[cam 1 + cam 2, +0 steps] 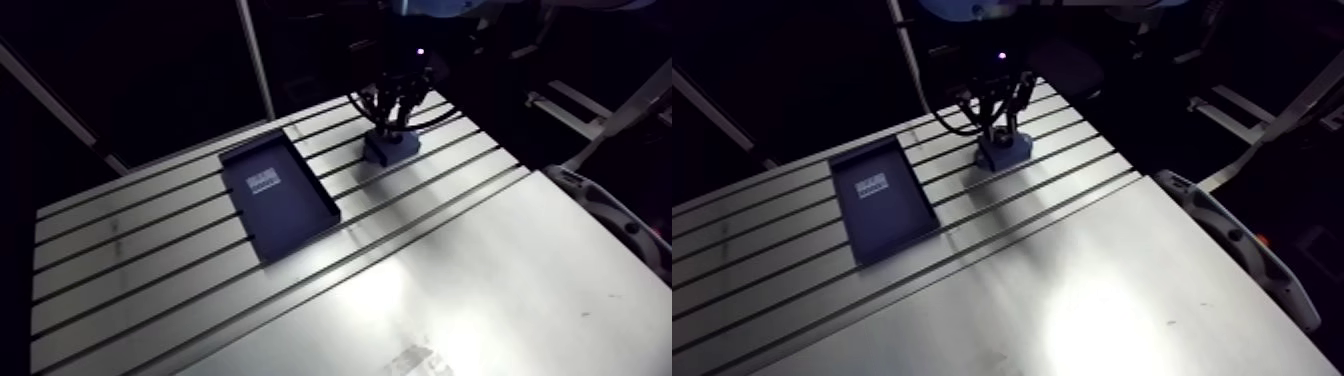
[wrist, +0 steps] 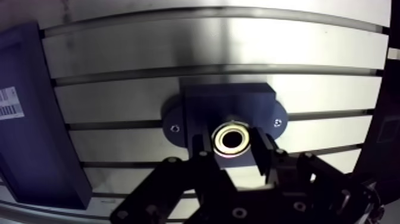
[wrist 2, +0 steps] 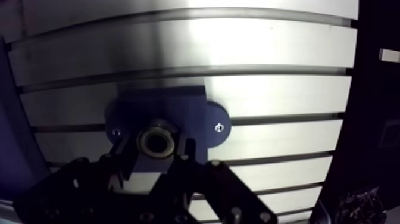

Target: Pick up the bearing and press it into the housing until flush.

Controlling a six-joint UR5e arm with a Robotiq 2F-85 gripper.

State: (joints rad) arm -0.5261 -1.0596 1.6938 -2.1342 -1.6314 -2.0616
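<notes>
You see the pincer [image 2: 232, 146] pinching the bearing [image 2: 232, 138] between its fingers, at the bore of the housing [image 2: 229, 104], upper centre of the arm view.

Shows a slotted aluminium worktop [image 1: 130, 265], grooves running 8 to 2 o'clock in the arm view. Holds a dark blue tray [image 1: 295, 215] flat across several grooves, toward 10 o'clock from the middle, long sides running 11 to 5 o'clock. Bears a white barcode label [image 1: 265, 181] on the tray floor. Turns to a smooth plate [image 1: 500, 300] at 5 o'clock, with a pale curved casing [image 1: 612, 218] off the edge at 3 o'clock.
</notes>
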